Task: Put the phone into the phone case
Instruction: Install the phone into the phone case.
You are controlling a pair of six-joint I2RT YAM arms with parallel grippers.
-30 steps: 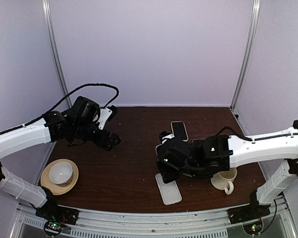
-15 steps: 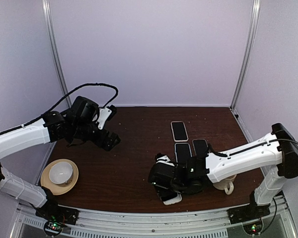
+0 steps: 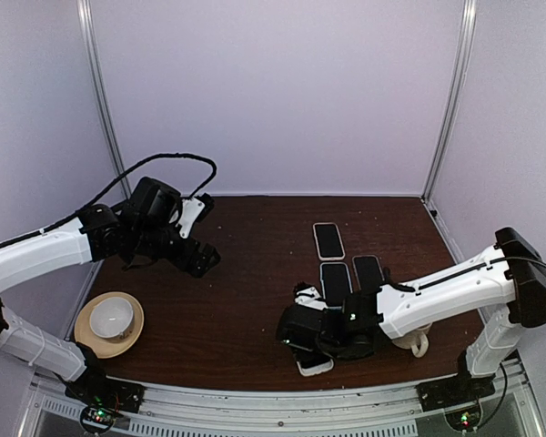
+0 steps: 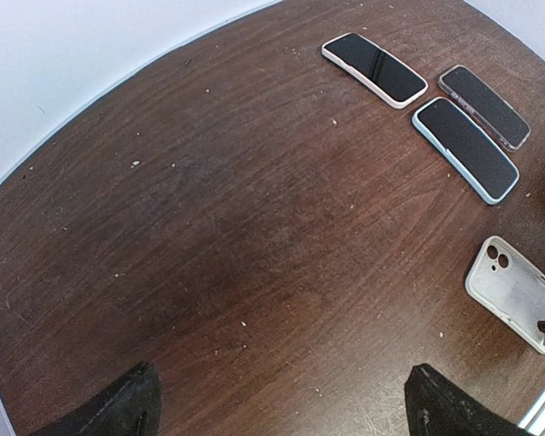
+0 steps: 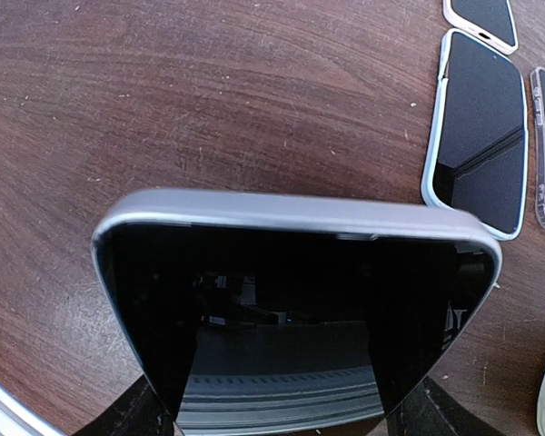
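Dark table (image 3: 246, 300) beneath low-stretched right arm (image 3: 455, 282), jaws around phone (image 5: 291, 300) (left jaws wide).

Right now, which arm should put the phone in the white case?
Right. The right gripper holds the phone close by the white case; the left gripper hangs open, far away.

Smooth white shells cover the links of the left arm (image 3: 36, 255) and right arm (image 3: 455, 287), with black housings at joints and wrists. A black cable (image 3: 173, 157) arches over the left one. The left gripper (image 4: 282, 413) has matte black fingers (image 4: 118, 411). Green lights glow at both bases (image 3: 96, 416).
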